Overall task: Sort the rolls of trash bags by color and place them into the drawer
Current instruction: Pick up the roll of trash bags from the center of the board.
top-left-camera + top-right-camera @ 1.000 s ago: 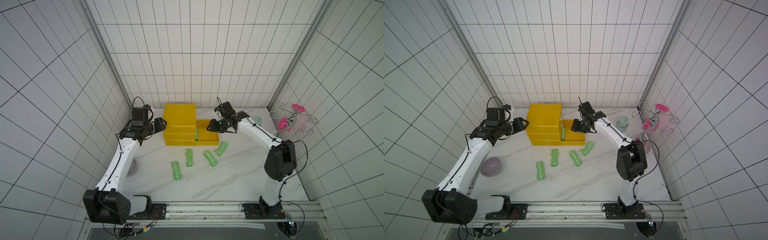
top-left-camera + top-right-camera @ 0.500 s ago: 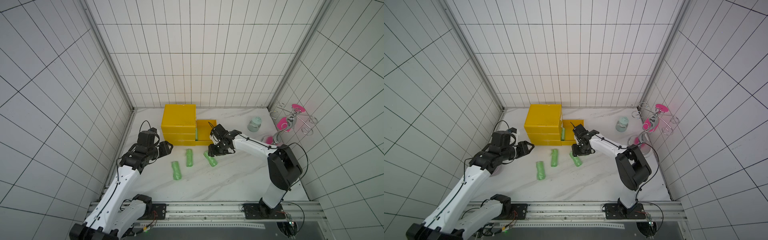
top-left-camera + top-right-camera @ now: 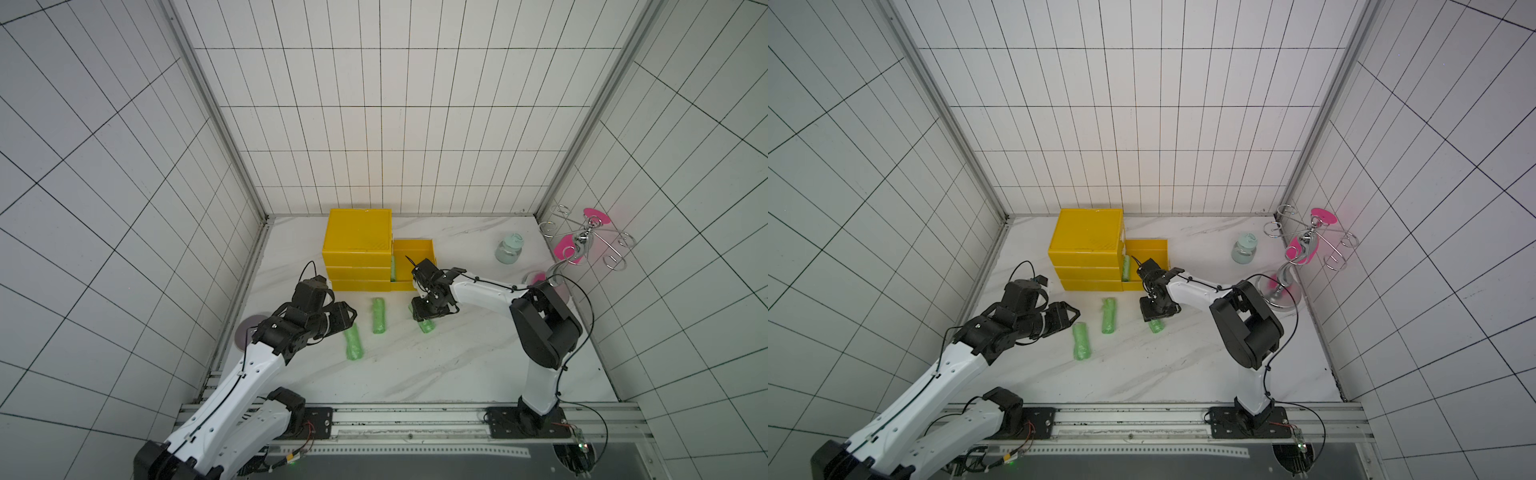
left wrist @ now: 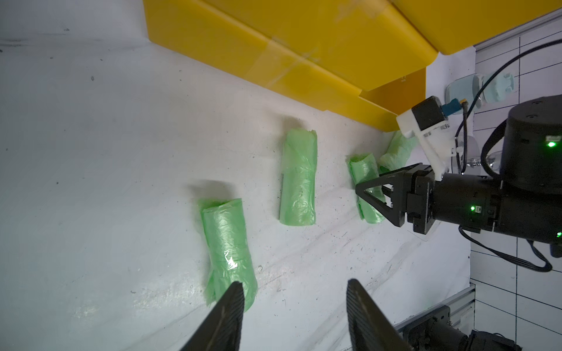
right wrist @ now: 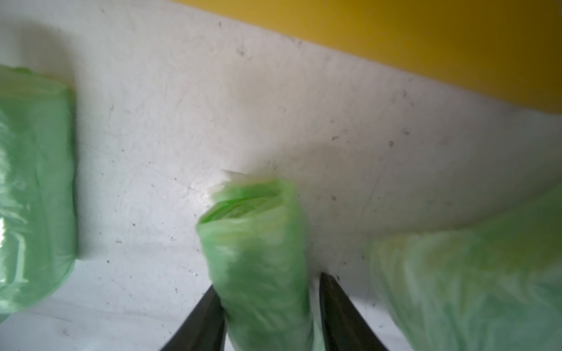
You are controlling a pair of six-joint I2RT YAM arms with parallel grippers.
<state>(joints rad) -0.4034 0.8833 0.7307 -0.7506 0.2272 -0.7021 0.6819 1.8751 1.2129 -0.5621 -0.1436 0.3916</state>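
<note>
**Four green rolls on the desk, a fifth in the drawer**

Four light-green rolls lie in a loose row across the middle of both top views, on the desk [image 3: 457, 374] just below the yellow cabinet [image 3: 359, 232]. My left claw [image 4: 295, 282] hangs well above the desk at the row's left end, jaws apart with only marble between them. One fingertip [image 4: 234, 301] overlaps the end of the left roll [image 3: 354, 343] in view, but does not touch it. Right of that, and apart from it, lies the middle roll [image 3: 378, 315], its upper end near the cabinet's bottom edge.

My right claw [image 5: 267, 282] points down over the third roll [image 3: 428, 327], a finger on each side. The wrist picture is blurred, so I cannot tell whether the roll is pinched or only straddled. The fourth roll [image 4: 395, 152] lies just beside it, one end near the front of the open drawer [image 3: 415, 243]; my right claw hides it in the top views. The fifth roll [image 3: 392, 268] lies inside that drawer, at its left end by the cabinet.

A wide bare stretch of desk runs from the row down to the rail [image 3: 415, 419] at the bottom of the frame. A greyish dish [image 3: 249, 328] sits at the desk's left edge beside my left arm [image 3: 257, 365]. A mint jar [image 3: 509, 249] and a wire stand [image 3: 579, 245] are at the upper right, well apart from the rolls.
</note>
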